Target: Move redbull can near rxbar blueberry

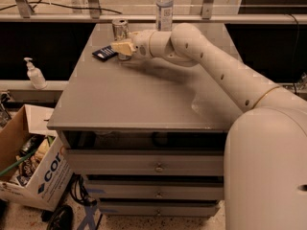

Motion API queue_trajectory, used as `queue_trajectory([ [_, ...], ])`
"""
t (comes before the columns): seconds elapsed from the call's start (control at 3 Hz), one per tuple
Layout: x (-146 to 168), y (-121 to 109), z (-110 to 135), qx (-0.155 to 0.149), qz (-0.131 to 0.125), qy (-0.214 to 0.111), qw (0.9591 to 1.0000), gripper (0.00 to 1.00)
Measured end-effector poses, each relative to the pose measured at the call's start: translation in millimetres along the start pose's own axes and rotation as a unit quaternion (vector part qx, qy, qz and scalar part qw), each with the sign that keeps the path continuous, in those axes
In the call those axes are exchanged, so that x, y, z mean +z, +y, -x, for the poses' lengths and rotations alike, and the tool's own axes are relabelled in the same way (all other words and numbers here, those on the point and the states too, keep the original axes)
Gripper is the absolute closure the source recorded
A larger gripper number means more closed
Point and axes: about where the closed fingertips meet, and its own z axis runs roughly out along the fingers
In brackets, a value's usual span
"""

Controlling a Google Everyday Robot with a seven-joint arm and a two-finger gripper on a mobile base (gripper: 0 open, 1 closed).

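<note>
Redbull can [120, 28] stands upright on the grey desk [144, 99], at about 11 o'clock from the desk's middle and close to the far left corner. Its shiny top and upper body show; the lower body is covered from the front by the cream-coloured jaws. The jaws sit at the can's 6 o'clock, right against it, at the end of the white arm [211, 63], which reaches in from 4 o'clock across the desk. Whether the jaws are clenched on the can or released from it, I cannot tell.

The rxbar blueberry [103, 53], a dark navy wrapper, lies flat on the desk at the can's 8 o'clock, just beside it and just beside the tip of the jaws.

A clear plastic bottle [164, 6] with a white cap stands upright at the can's 1 o'clock, by the desk's far edge. A white pump bottle [34, 74] stands on a ledge at the desk's 9 o'clock. A cardboard box [43, 176] with clutter inside sits on the floor at 7 o'clock. Drawers [153, 164] run under the desk top.
</note>
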Motion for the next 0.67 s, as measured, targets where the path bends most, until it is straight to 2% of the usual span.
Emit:
queue_trajectory([
  [0.33,-3.5,-4.6,-2.0,0.001,0.0,-0.002,1.0,0.0],
  [0.67,-10.6,-8.2,-0.5,0.002,0.0,-0.006,1.0,0.0],
])
